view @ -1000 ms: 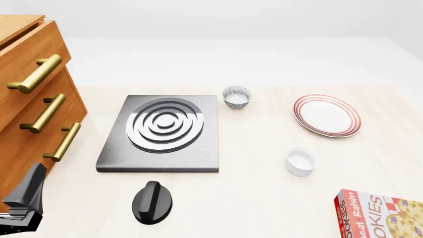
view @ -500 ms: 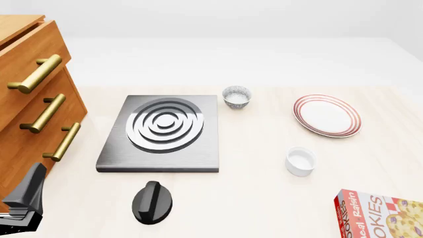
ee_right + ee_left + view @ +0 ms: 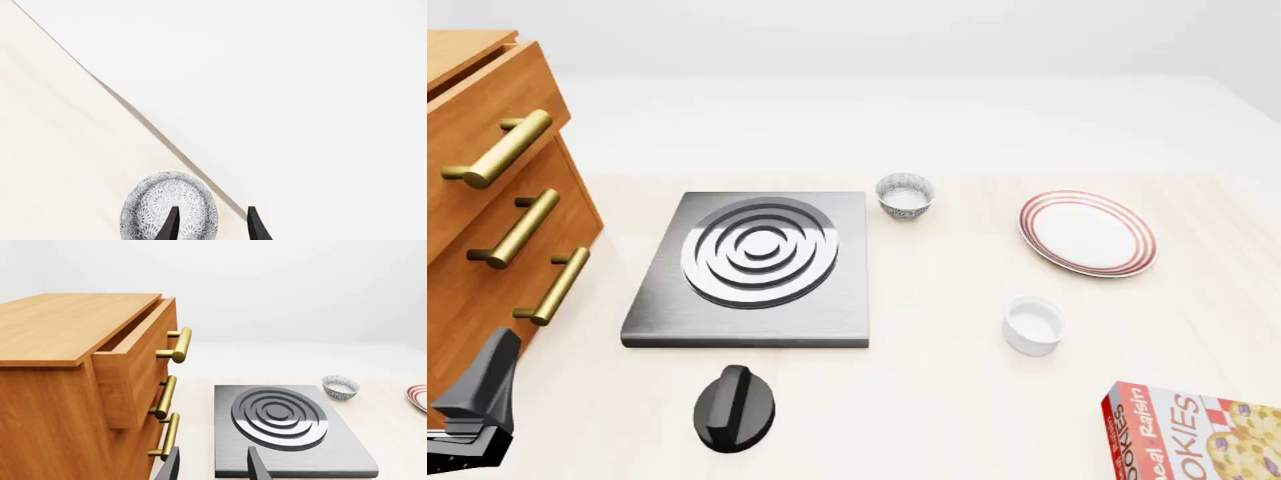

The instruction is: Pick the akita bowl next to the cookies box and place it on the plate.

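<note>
In the right wrist view an akita bowl [image 3: 150, 210], speckled dark grey and white, sits near the table's edge. My right gripper [image 3: 210, 226] is open just at it, one finger in front of the bowl and the other past its rim; the cookies box is outside that view. The front view shows the cookies box [image 3: 1197, 435] at the near right corner, the red-ringed plate [image 3: 1088, 233] at the far right, and a second akita bowl [image 3: 905, 194] just right of the stove's back right corner; the right gripper does not appear there. My left gripper [image 3: 474, 412] [image 3: 212, 470] is open and empty by the drawers.
A grey stove plate [image 3: 754, 268] with concentric rings lies mid-table, a black knob [image 3: 735, 407] in front of it. A plain white cup [image 3: 1033, 325] stands between plate and box. A wooden drawer cabinet [image 3: 494, 220] with brass handles fills the left side.
</note>
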Tool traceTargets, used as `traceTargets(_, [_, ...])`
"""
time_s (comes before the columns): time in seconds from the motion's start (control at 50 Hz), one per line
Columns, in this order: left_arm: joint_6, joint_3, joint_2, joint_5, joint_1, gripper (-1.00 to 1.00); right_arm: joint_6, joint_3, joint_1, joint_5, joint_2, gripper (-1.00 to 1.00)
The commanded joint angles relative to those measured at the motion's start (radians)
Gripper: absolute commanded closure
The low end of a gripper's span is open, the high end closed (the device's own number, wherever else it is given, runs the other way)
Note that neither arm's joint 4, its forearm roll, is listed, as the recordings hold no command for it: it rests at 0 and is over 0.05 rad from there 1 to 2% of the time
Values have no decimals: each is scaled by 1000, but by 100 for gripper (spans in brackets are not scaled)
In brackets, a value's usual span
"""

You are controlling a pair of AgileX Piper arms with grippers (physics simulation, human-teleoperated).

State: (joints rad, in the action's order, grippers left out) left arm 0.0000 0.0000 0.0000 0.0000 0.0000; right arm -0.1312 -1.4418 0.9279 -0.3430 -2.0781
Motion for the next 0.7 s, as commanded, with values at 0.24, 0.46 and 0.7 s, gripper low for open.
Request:
traceTargets(0.24, [0, 0, 0, 0, 0, -100, -23, 21, 2, 30, -36, -100])
traceTargets(0.46, [0, 0, 0, 0, 0, -100, -32, 24, 0, 37, -52, -100])
traceTargets(0.7, [0, 0, 0, 0, 0, -100, -39, 22, 2, 39, -67, -100])
